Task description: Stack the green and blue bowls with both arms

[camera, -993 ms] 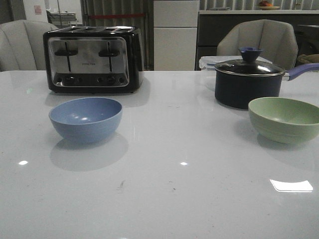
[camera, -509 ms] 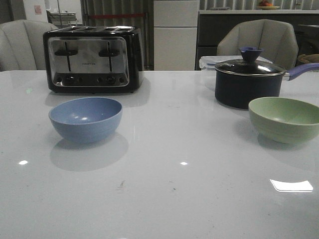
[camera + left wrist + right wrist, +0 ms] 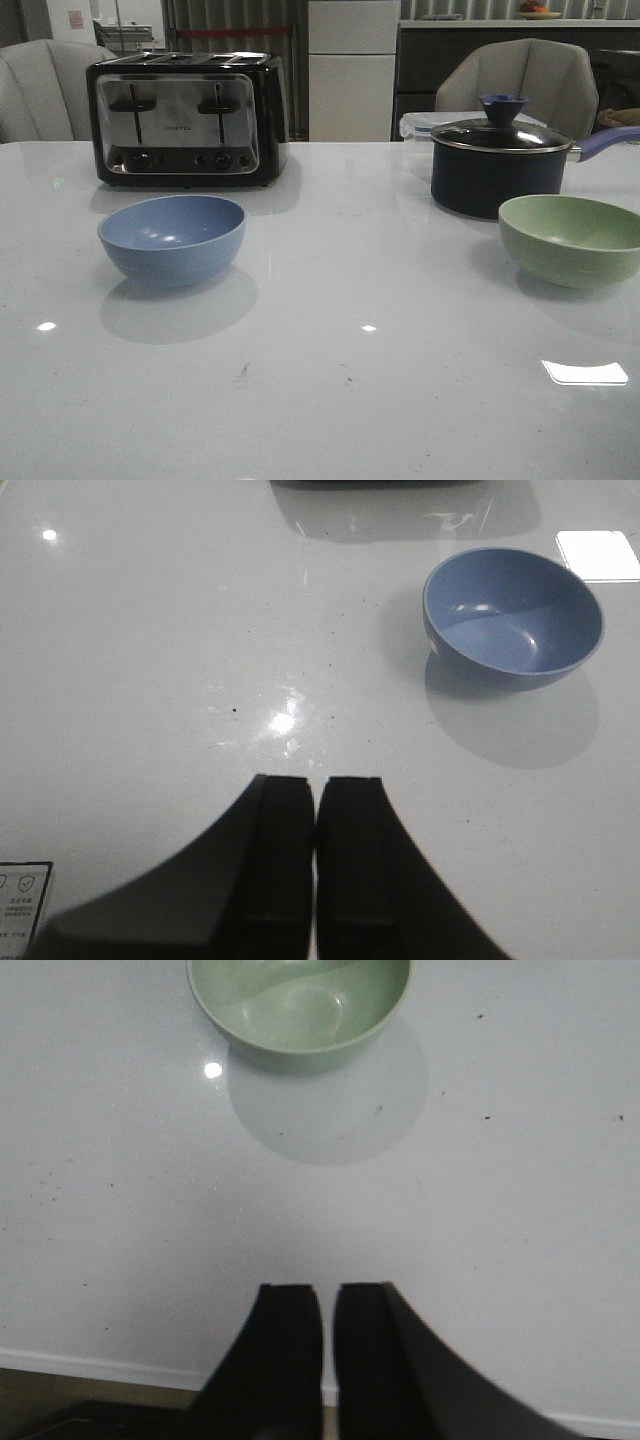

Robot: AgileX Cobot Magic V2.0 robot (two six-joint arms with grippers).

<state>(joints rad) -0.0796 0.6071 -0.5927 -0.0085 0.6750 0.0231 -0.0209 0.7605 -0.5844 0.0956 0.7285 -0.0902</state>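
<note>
Left gripper (image 3: 316, 810): fingers nearly closed, holding nothing, poised above bare table (image 3: 150, 630). Blue bowl (image 3: 513, 615) lay ahead of it and off to one side, well apart, upright, empty.

Right gripper (image 3: 328, 1305): fingers all but closed, a thin gap between them, holding nothing, near the table's edge. Green bowl (image 3: 300, 1008) lay ahead, apart, upright, empty.

Front view: blue bowl (image 3: 172, 238) on the left before the toaster (image 3: 186, 118); green bowl (image 3: 572, 238) on the right, just beside the dark lidded pot (image 3: 497, 160). Neither arm in view there.

Step, by judgement: the start; no bowl grasped. Next move calls for each gripper to part, reach its bowl and take the rim.
</note>
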